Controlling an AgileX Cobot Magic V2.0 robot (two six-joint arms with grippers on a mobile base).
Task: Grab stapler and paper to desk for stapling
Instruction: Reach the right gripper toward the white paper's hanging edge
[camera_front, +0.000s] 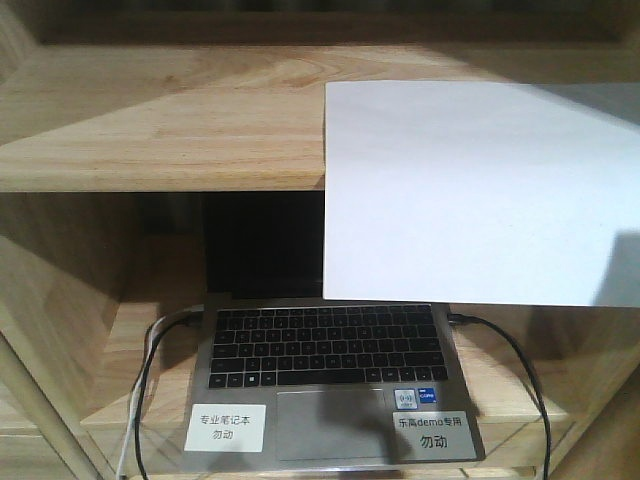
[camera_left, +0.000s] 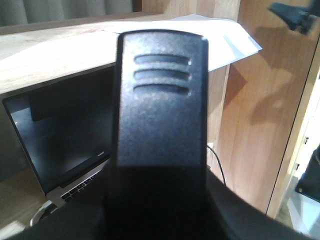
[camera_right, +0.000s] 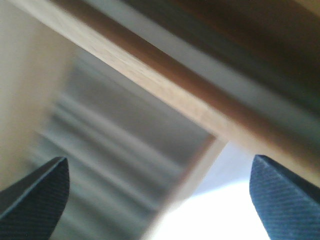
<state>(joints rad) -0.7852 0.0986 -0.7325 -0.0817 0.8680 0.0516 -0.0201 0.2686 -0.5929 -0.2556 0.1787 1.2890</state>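
Note:
The black stapler (camera_left: 159, 100) fills the left wrist view, standing up out of my left gripper (camera_left: 157, 200), which is shut on its lower part; the jaws are lost in shadow. The paper (camera_front: 480, 190), a blank white sheet, lies on the top board of the pale shelf unit (camera_front: 160, 130) and hangs over its front edge, covering part of the laptop screen. The same paper (camera_left: 235, 42) shows behind the stapler. My right gripper (camera_right: 160, 205) is open, its fingertips wide apart just above the paper (camera_right: 225, 215), by a wooden edge (camera_right: 165, 80). The desk is out of view.
An open laptop (camera_front: 330, 360) with white labels (camera_front: 225, 427) sits in the lower shelf compartment, with black cables (camera_front: 510, 350) on both sides. A brown wooden side panel (camera_left: 265, 115) stands to the right of the shelf. A dark object (camera_left: 292, 15) shows near that panel's top.

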